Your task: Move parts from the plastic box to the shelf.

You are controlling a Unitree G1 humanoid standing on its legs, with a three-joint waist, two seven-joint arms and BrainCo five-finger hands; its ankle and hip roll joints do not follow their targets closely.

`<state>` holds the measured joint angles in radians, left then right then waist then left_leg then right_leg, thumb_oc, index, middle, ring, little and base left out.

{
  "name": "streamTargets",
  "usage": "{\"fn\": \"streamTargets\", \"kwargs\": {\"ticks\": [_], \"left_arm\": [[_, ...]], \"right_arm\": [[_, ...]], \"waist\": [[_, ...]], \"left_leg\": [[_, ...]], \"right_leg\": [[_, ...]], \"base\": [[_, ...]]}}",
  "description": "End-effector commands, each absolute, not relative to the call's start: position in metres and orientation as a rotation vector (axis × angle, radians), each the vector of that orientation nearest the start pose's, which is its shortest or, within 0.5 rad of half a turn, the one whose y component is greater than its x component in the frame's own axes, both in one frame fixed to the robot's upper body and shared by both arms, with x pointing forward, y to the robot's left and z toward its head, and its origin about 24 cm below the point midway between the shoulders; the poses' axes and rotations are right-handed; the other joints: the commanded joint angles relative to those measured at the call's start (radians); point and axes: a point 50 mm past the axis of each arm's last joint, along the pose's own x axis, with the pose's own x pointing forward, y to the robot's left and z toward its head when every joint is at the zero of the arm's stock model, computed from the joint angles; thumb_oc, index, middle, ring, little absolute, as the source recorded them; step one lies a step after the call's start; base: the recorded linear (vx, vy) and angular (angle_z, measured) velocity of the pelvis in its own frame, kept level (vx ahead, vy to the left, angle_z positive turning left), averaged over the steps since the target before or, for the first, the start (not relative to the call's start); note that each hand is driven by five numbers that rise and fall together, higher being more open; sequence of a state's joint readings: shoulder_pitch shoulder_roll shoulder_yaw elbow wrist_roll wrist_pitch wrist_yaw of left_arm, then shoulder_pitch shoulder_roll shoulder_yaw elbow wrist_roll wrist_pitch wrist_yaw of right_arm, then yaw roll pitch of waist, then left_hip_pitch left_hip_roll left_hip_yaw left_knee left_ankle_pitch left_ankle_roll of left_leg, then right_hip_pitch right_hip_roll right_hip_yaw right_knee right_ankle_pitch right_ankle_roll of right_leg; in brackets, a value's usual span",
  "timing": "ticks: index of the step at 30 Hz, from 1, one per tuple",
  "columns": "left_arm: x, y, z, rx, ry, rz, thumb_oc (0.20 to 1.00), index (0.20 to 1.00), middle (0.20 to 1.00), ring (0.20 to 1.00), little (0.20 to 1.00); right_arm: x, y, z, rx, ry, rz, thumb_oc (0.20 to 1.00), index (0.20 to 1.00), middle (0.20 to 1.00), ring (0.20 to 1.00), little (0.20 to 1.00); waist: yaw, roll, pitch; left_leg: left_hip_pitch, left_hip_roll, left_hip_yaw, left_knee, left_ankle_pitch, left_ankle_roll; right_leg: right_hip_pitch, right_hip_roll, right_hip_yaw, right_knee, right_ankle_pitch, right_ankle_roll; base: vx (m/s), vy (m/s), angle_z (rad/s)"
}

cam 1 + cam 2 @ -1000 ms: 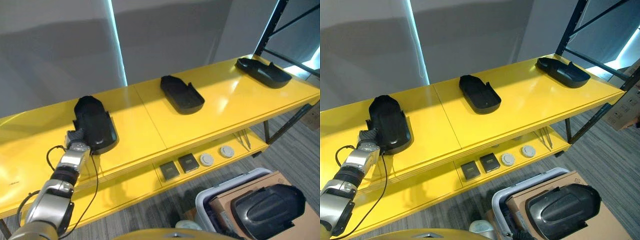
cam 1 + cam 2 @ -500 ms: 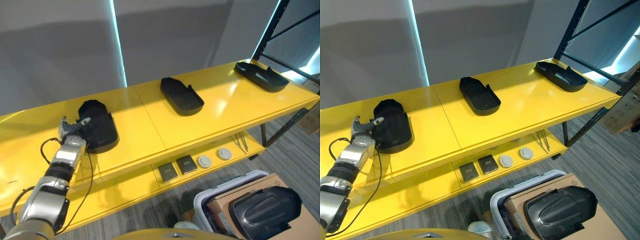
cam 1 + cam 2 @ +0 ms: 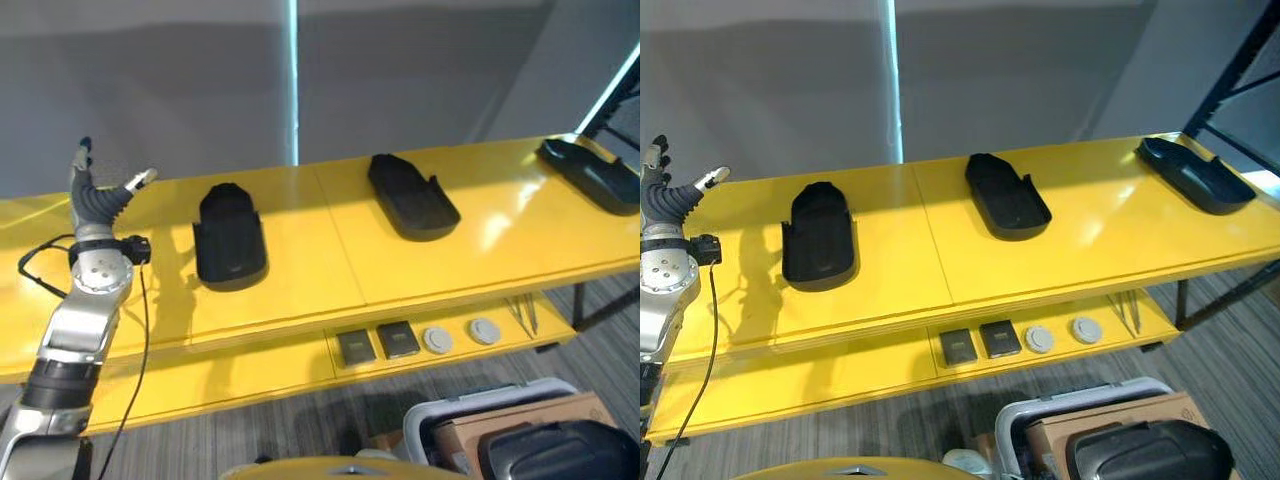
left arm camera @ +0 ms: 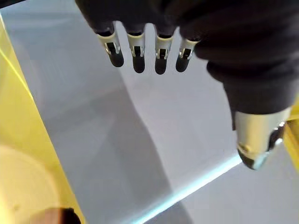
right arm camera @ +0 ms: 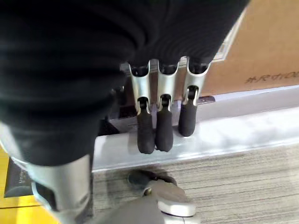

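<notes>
Three black moulded parts lie on the yellow shelf top [image 3: 320, 270]: one at the left [image 3: 230, 235], one in the middle [image 3: 412, 195], one at the far right [image 3: 590, 175]. My left hand [image 3: 95, 205] is raised off the shelf, left of the leftmost part and apart from it, open with fingers spread and empty; its fingers [image 4: 140, 51] point toward the grey wall. At the lower right stands the grey plastic box [image 3: 470, 420], holding cardboard and another black part [image 3: 560, 455]. My right hand [image 5: 159, 126] hangs open beside the box's rim [image 5: 224, 135], holding nothing.
The lower shelf carries two dark square pieces [image 3: 355, 347] and two grey discs [image 3: 437, 340], with thin metal tools [image 3: 528, 312] to their right. A grey wall runs behind the shelf. A black rack upright [image 3: 1240, 70] rises at the far right. Grey carpet lies below.
My left hand has let go of the leftmost part and lifted up and away to its left, fingers now spread. The camera has panned left; the leftmost part now lies slightly straighter, the other parts stay put.
</notes>
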<state>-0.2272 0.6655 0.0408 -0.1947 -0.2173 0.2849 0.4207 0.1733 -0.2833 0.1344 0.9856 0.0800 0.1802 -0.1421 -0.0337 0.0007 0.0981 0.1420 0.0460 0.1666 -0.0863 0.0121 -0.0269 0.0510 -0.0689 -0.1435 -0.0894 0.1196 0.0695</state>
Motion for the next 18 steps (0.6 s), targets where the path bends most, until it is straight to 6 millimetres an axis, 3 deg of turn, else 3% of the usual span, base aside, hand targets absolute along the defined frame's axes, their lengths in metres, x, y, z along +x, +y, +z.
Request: {"fn": "streamTargets", "kwargs": {"ticks": [1,5,6,9,10,18], "left_arm": [[0.277,0.241,0.2,0.304,-0.416,0.233,1.0,1.0,1.0,1.0,1.0],[0.261,0.219,0.186,0.192,-0.44,0.022,1.0,1.0,1.0,1.0,1.0],[0.259,0.214,0.183,0.17,-0.446,-0.022,0.702,0.702,0.702,0.702,0.702],[0.253,0.2,0.175,0.093,-0.433,-0.114,0.423,0.423,0.423,0.423,0.423],[0.25,0.194,0.169,0.049,-0.416,-0.157,0.2,0.2,0.2,0.2,0.2],[0.235,0.186,0.154,-0.061,-0.392,-0.263,0.2,0.2,0.2,0.2,0.2]], "right_arm": [[0.064,-0.251,-0.156,-0.341,1.309,-0.238,1.0,1.0,1.0,1.0,1.0],[0.063,-0.246,-0.157,-0.339,1.308,-0.24,1.0,1.0,1.0,1.0,1.0],[0.063,-0.246,-0.157,-0.339,1.308,-0.242,1.0,1.0,1.0,1.0,1.0],[0.062,-0.245,-0.158,-0.33,1.305,-0.251,1.0,1.0,1.0,1.0,1.0],[0.06,-0.245,-0.158,-0.326,1.307,-0.256,1.0,1.0,1.0,1.0,1.0],[0.05,-0.249,-0.16,-0.337,1.32,-0.254,1.0,1.0,1.0,1.0,1.0]], "waist": [[-0.007,0.014,-0.004],[0.011,0.014,0.0],[0.013,0.015,0.001],[0.02,0.016,0.006],[0.024,0.016,0.007],[0.039,0.018,0.015]], "left_leg": [[-0.026,0.055,-0.003,0.011,0.03,-0.032],[-0.032,0.051,-0.011,0.009,0.032,-0.033],[-0.034,0.051,-0.012,0.009,0.032,-0.033],[-0.039,0.05,-0.016,0.008,0.035,-0.032],[-0.04,0.049,-0.019,0.007,0.036,-0.031],[-0.047,0.047,-0.024,0.008,0.042,-0.03]], "right_leg": [[0.058,-0.061,-0.014,0.017,-0.043,0.086],[0.057,-0.062,-0.021,0.015,-0.037,0.086],[0.056,-0.063,-0.022,0.014,-0.036,0.087],[0.052,-0.063,-0.024,0.014,-0.031,0.088],[0.051,-0.064,-0.025,0.014,-0.029,0.088],[0.047,-0.065,-0.03,0.014,-0.024,0.091]], "base": [[-0.02,0.009,0.12],[-0.01,0.003,0.02],[0.0,0.0,0.0],[-0.01,-0.001,0.01],[-0.01,-0.004,0.03],[-0.01,-0.001,0.02]]}}
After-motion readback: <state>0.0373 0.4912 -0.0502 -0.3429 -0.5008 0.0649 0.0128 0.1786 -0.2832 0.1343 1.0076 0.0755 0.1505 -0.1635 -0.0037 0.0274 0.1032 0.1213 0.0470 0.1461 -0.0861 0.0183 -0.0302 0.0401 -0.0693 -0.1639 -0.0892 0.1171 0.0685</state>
